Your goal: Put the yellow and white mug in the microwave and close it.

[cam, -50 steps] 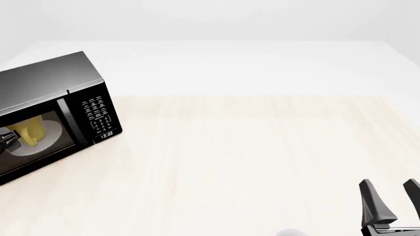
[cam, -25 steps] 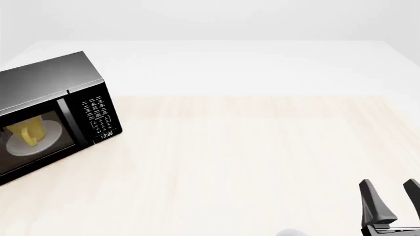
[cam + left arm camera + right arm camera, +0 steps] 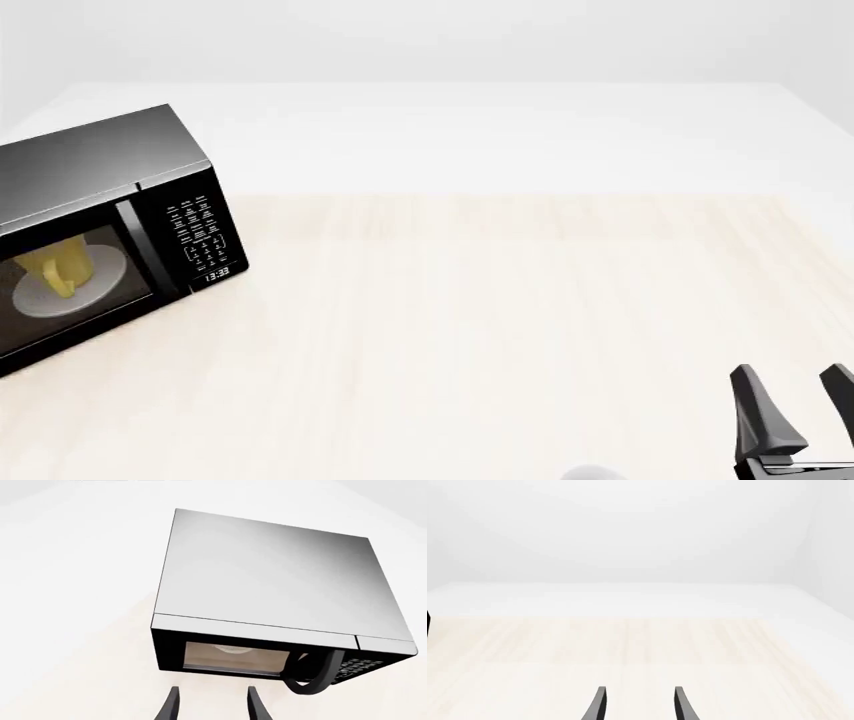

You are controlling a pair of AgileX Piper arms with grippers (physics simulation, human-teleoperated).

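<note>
Now the small yellow and white mug [image 3: 63,270] sits on the round turntable inside the big black boxy microwave [image 3: 114,165], so I judge its door must next be shut; both my left pincer [image 3: 212,705] and right pincer [image 3: 798,410] are spread, holding nothing.

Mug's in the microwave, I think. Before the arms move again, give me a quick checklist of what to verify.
1. yellow and white mug inside the microwave, on the turntable plate: ok.
2. Mug upright: ok, judging by the front view.
3. Door shut: cannot tell for sure from the left wrist view; latch engaged: cannot tell.
4. left hand open, empty and off the door: ok.
5. right hand open, empty, over bare table: ok.
</note>
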